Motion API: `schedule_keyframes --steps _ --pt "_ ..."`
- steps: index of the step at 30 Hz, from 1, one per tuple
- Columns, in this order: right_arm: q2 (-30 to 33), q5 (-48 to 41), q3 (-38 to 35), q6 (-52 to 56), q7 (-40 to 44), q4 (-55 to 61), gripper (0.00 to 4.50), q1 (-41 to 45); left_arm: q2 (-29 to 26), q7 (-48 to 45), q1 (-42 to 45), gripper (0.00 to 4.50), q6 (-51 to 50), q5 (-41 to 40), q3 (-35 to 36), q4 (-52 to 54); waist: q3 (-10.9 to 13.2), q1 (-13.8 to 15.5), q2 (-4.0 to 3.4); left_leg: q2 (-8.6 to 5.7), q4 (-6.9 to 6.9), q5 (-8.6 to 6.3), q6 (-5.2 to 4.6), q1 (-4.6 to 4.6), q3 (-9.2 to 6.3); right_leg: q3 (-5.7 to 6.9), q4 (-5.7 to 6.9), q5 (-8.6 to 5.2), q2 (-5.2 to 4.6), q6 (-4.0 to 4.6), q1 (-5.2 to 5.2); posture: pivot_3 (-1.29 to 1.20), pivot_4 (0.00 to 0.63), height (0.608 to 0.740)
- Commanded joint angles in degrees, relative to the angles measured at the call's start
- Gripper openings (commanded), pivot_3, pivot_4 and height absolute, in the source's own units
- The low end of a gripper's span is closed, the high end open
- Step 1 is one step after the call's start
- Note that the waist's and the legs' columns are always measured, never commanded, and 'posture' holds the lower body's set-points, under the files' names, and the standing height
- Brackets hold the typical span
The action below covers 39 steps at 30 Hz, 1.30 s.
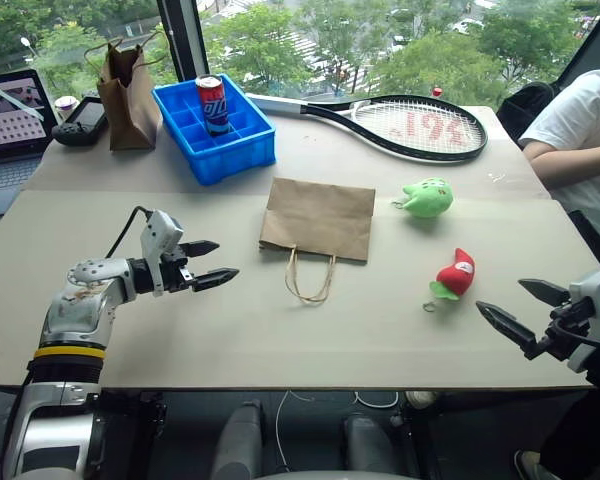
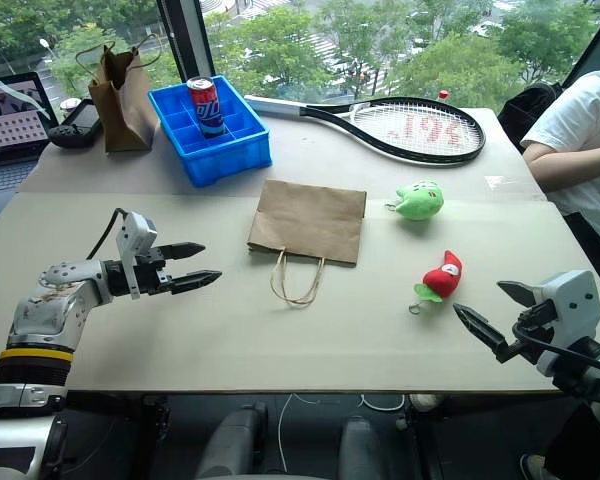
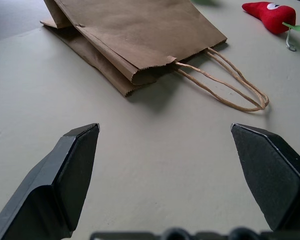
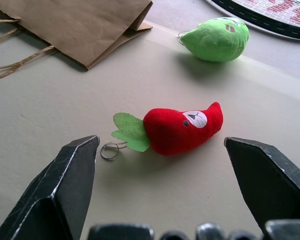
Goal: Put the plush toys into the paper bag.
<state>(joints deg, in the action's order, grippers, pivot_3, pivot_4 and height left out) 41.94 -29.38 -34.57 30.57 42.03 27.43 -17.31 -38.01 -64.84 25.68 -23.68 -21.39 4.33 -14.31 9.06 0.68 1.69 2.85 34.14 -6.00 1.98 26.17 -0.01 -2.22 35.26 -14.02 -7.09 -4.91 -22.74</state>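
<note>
Wide light-brown kraft paper bag (image 1: 317,217) flat on table; green plush (image 1: 426,197), red plush (image 1: 455,275) right of bag. Left gripper (image 1: 211,264), right gripper (image 1: 520,308): jaws spread, empty.

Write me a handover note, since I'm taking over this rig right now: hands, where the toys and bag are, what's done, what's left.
Left hand: open, empty, above the table, pointing toward the paper bag.
Right hand: open, empty, facing the red plush toy.
Bag lies flat mid-table, handles toward the robot.
Green plush toy lies on the table right of the bag, red one nearer the robot.
Done: nothing bagged.
Left: bag both toys.
</note>
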Motion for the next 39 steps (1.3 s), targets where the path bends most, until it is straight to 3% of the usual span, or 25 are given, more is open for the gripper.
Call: schedule_keyframes --steps 1,4,8,14,17,22,26,33,34,35,39 --pt "3.62 -4.79 -3.70 3.61 3.76 2.36 4.46 -1.00 -1.88 -5.05 2.42 4.50 -1.56 -3.59 0.88 2.11 0.00 0.00 0.00 0.00 0.00 0.00 0.00 0.00 0.00 0.00 0.00 0.00 0.00 0.00 0.00 0.00 0.150 0.740" --pt "12.22 -14.20 -5.54 13.45 12.02 10.54 4.46 -4.79 -3.68 -15.13 10.03 4.50 -2.78 -4.71 -4.28 3.74 0.14 0.20 -0.04 -0.01 0.11 0.00 -0.01 0.13 0.01 -0.02 0.14 -0.01 0.00 0.00 -0.09 0.00 0.150 0.740" --pt "16.68 -19.60 -4.48 18.74 10.46 16.98 4.46 -4.14 -2.68 -21.17 15.92 4.50 9.10 2.60 -11.32 -0.91 0.12 0.28 0.00 0.06 0.24 -0.01 0.02 0.08 -0.03 0.05 0.24 -0.05 0.04 -0.03 0.05 0.00 0.150 0.740" --pt "15.45 -22.85 2.35 22.20 -0.14 23.90 4.46 1.41 4.31 -25.38 25.80 4.50 28.62 12.60 -19.78 -17.08 0.18 0.05 0.08 0.06 0.46 -0.06 -0.12 0.12 -0.03 0.07 -0.11 -0.02 0.04 -0.04 0.31 0.00 0.150 0.740" --pt "13.60 -26.63 1.61 24.30 -4.09 25.11 4.46 1.40 6.42 -27.43 29.76 4.50 38.09 15.90 -23.25 -25.16 0.23 0.11 0.17 0.04 0.60 -0.11 -0.32 0.32 -0.04 0.09 -0.18 -0.01 0.03 -0.03 0.25 0.00 0.150 0.740" --pt "12.87 -28.80 -3.13 25.90 -5.48 26.82 4.46 -3.88 8.72 -27.62 34.90 4.50 50.38 21.04 -26.30 -36.42 0.23 0.33 0.18 0.01 0.68 -0.02 -0.84 0.49 -0.06 0.07 -0.18 0.13 0.04 0.20 0.23 0.00 0.150 0.740" --pt "11.97 -31.05 -5.73 26.42 -7.36 26.73 4.46 -6.36 12.02 -20.68 37.77 4.50 58.51 27.37 -27.72 -45.07 0.24 0.39 0.19 -0.01 0.75 -0.03 -0.89 0.51 -0.07 0.07 -0.15 0.14 0.04 0.15 0.23 0.00 0.150 0.740" --pt "12.46 -32.80 -8.24 26.26 -8.55 26.43 4.46 -8.04 17.22 -14.66 40.17 4.50 59.95 29.12 -25.27 -52.87 0.25 0.30 0.21 0.00 0.84 -0.04 -0.89 0.52 -0.08 0.07 -0.14 0.08 0.04 -0.15 0.26 0.00 0.150 0.740" --pt "12.56 -32.87 -8.33 26.22 -8.65 26.37 4.50 -8.14 17.30 -14.24 40.28 4.00 59.75 29.47 -25.29 -53.58 0.25 0.27 0.21 0.00 0.84 -0.04 -0.89 0.52 -0.08 0.07 -0.13 0.07 0.04 -0.17 0.26 0.00 0.150 0.740" --pt "12.67 -32.95 -8.50 26.17 -8.69 26.34 4.50 -8.32 17.54 -14.56 40.37 3.84 59.12 29.25 -24.84 -54.20 0.25 0.26 0.21 0.00 0.84 -0.04 -0.89 0.52 -0.08 0.07 -0.12 0.06 0.04 -0.22 0.26 0.00 0.150 0.740" --pt "12.72 -33.55 -8.51 26.25 -9.52 26.43 4.50 -8.67 18.27 -17.05 40.67 2.39 57.53 27.68 -22.18 -55.20 0.25 0.13 0.21 0.00 0.83 -0.03 -0.89 0.52 -0.09 0.07 -0.10 0.01 0.04 -0.31 0.26 0.00 0.150 0.740"
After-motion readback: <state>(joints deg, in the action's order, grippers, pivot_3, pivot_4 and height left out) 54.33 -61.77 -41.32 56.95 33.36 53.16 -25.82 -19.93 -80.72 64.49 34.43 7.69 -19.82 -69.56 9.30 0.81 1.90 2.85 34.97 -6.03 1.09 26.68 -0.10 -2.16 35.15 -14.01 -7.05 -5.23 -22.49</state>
